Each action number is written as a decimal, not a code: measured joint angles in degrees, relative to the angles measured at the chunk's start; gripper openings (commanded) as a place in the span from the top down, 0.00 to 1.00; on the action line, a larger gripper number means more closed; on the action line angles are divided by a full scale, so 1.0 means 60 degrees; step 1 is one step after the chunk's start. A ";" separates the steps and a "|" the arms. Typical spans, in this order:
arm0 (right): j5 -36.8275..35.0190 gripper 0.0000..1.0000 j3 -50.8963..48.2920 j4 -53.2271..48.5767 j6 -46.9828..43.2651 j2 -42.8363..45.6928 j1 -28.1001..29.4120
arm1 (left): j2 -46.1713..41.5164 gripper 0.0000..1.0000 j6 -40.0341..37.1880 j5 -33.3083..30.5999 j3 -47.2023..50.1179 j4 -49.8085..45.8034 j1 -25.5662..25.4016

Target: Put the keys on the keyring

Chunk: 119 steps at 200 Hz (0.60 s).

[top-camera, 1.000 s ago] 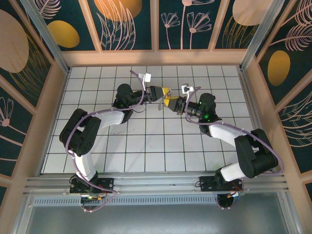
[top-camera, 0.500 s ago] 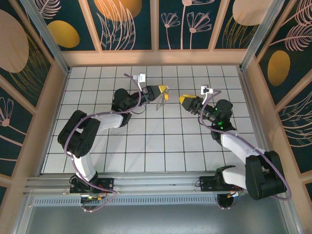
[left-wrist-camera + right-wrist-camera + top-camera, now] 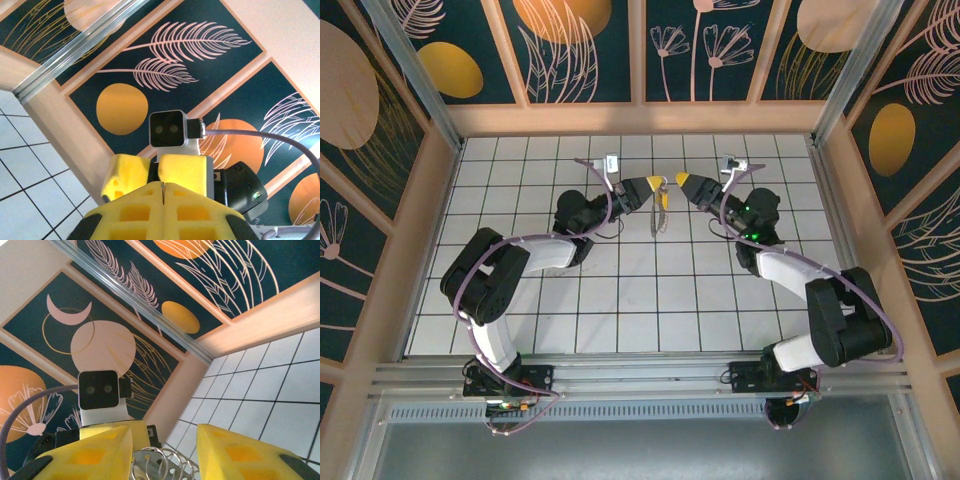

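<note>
— At the left gripper (image 3: 662, 184), jaw state?
— Closed. Both yellow fingers (image 3: 150, 195) meet on a hairline seam in the left wrist view. From above, the keyring (image 3: 658, 215) hangs from their tip, over the far-centre tiles of the counter (image 3: 620, 290).
— Right gripper (image 3: 680, 179)?
— Jaws parted to a moderate gap. Its tip faces the left tip, just beside it, not touching. In the right wrist view, silvery coils (image 3: 157, 460) sit low in the gap between its two fingers (image 3: 240, 450); contact with either finger cannot be told.
— Keys?
— Too small to separate from the keyring from above.
— Arms?
— Both reach to the far half of the counter and bend inward toward the centre line.
— Cross-views?
— Left wrist view: right camera (image 3: 169, 129), a grey box, above the opposing yellow fingers; a grey cable (image 3: 260, 134) leaves it. Right wrist view: left camera (image 3: 98, 390), same form, above the coils.
— Surroundings?
— White tiled counter, wooden edging (image 3: 640, 118), dark wall panels (image 3: 720, 50) with leaf and disc motifs.
</note>
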<state>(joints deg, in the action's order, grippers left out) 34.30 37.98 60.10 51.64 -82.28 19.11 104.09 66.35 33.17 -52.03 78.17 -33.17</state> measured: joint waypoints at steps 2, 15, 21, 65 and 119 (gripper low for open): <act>-0.0004 0.62 0.0000 0.0036 0.0004 -0.0029 0.0018 | 0.0000 1.00 0.0000 -0.0015 0.0007 0.0011 -0.0004; -0.0011 0.63 0.0004 0.0233 0.0153 -0.0186 0.0095 | 0.0004 1.00 0.0069 -0.0102 0.0036 0.0106 -0.0011; -0.0011 0.64 0.0004 0.0299 0.0219 -0.0240 0.0135 | 0.0004 1.00 0.0080 -0.0127 0.0044 0.0164 -0.0018; -0.0025 0.65 0.0004 0.0798 0.0466 -0.0386 0.0280 | 0.0047 1.00 0.0160 -0.0168 0.0047 0.0368 -0.0047; -0.0036 0.66 0.0004 0.1180 0.0535 -0.0408 0.0379 | 0.0171 1.00 0.0175 -0.0182 0.0047 0.0372 -0.0098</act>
<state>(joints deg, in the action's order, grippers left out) 34.09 38.00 67.18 54.85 -84.73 21.39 105.12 67.40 32.08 -51.75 80.40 -33.76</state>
